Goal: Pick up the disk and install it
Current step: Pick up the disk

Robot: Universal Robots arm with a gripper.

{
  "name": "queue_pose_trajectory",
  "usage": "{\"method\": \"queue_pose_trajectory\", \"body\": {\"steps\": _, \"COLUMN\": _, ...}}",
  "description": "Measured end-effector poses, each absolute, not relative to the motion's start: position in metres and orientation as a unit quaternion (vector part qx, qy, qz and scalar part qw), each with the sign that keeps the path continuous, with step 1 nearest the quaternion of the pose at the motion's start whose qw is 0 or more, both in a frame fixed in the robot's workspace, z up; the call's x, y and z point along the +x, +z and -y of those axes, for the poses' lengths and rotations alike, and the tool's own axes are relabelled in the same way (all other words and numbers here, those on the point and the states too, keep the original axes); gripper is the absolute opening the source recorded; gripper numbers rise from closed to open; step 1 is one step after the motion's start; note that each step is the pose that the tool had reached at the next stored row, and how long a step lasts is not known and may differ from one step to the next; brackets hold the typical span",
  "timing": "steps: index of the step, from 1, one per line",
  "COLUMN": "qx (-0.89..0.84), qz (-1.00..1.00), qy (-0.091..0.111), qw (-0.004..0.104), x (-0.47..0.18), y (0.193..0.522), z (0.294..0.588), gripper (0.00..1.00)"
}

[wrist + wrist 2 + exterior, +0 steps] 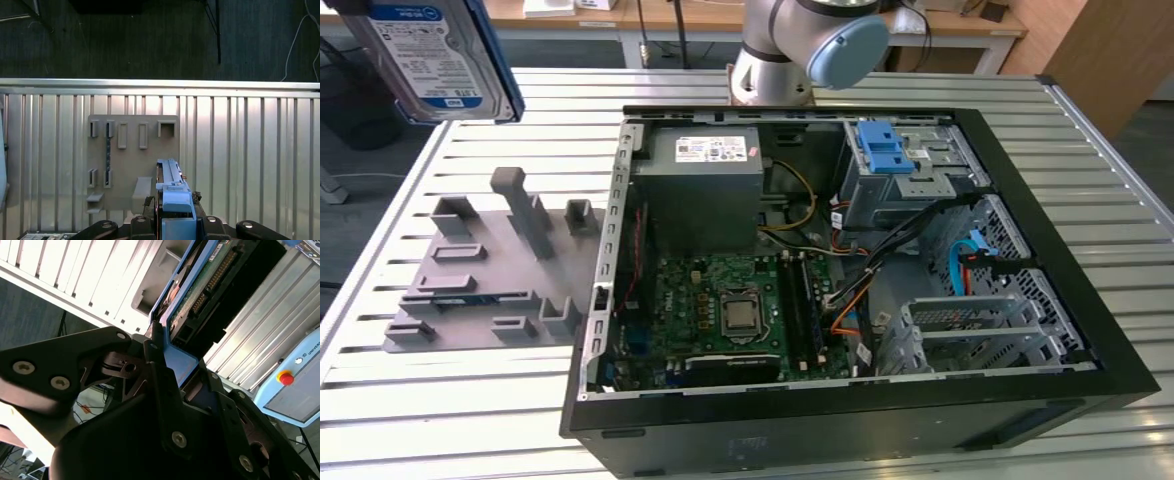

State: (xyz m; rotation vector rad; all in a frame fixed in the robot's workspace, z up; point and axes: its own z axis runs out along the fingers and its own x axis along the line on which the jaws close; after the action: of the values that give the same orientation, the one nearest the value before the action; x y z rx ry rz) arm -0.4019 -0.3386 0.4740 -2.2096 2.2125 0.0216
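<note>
- Disk (434,55): flat silver rectangle with a white-and-blue label and a blue plastic carrier round its edge. It is held aloft at the exterior view's left, well apart from the open black computer case (854,430).
- Gripper (175,220): black fingers closed narrow on the carrier's blue end, with the disk edge-on in the first wrist view.
- Grey slotted holder (132,165) lies flat on the ribbed metal table (454,420).

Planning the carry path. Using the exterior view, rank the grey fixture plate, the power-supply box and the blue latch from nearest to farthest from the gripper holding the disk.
1. Grey fixture plate, on the table, exterior view's left, under the gripper and disk.
2. Power-supply box, inside the case.
3. Blue latch, farther to the exterior view's right.
</note>
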Motion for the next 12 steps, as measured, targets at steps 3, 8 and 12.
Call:
{"method": "queue_pose_trajectory", "body": {"steps": 3, "qx": -0.707, "qz": -0.708, "qy": 0.007, "qw": 0.007, "x": -0.4019, "y": 0.4773, "z": 0.3387, "gripper": 0.36}}
{"method": "queue_pose_trajectory", "body": {"steps": 8, "qx": -0.707, "qz": -0.707, "qy": 0.007, "qw": 0.007, "x": -0.4019, "y": 0.4828, "z": 0.3387, "gripper": 0.36}}
{"method": "queue_pose_trajectory", "body": {"steps": 12, "qx": -0.707, "qz": -0.707, "qy": 0.007, "qw": 0.007, "x": -0.4019, "y": 0.483, "z": 0.3387, "gripper": 0.36}}
